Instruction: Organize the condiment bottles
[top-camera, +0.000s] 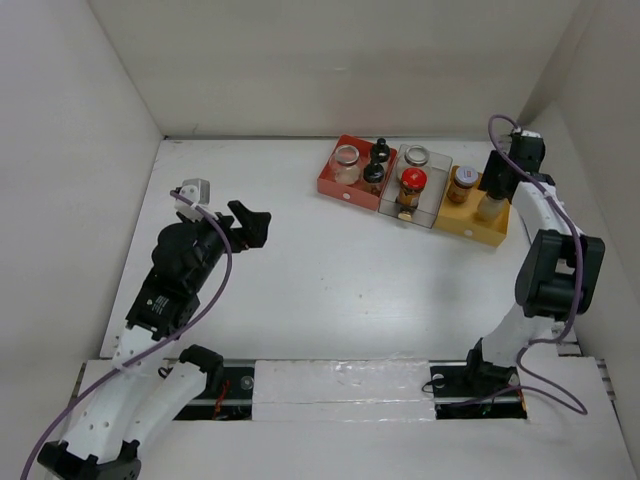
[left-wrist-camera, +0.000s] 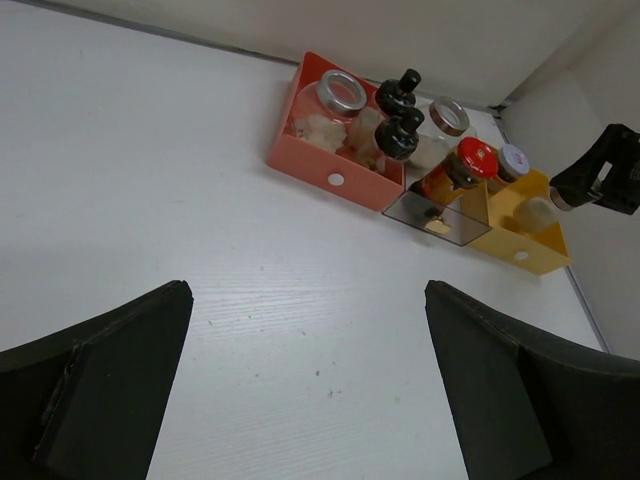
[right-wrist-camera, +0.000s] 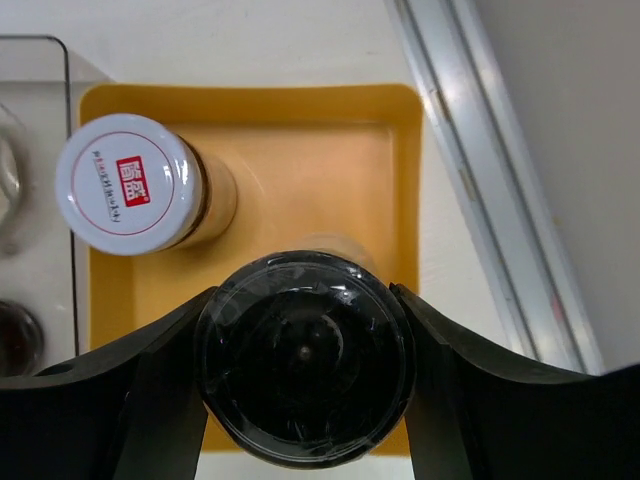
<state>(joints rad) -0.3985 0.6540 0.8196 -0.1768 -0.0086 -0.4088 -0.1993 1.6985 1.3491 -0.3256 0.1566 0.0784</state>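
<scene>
My right gripper (right-wrist-camera: 305, 362) is shut on the black cap of a pale bottle (top-camera: 490, 207), upright over the near part of the yellow tray (right-wrist-camera: 300, 110). Beside it in that tray stands an amber jar with a white cap (right-wrist-camera: 130, 183). The clear tray (top-camera: 432, 216) holds a red-capped bottle (top-camera: 412, 183) and a silver-lidded jar (top-camera: 415, 157). The red tray (top-camera: 335, 190) holds a silver-lidded jar (top-camera: 346, 160) and two black-capped bottles (top-camera: 376, 165). My left gripper (top-camera: 252, 222) hangs open and empty over bare table, well left of the trays.
The three trays sit in a row at the back right, close to the right wall (top-camera: 600, 150). A metal strip (right-wrist-camera: 480, 180) runs along the table edge just right of the yellow tray. White walls close in the table on three sides.
</scene>
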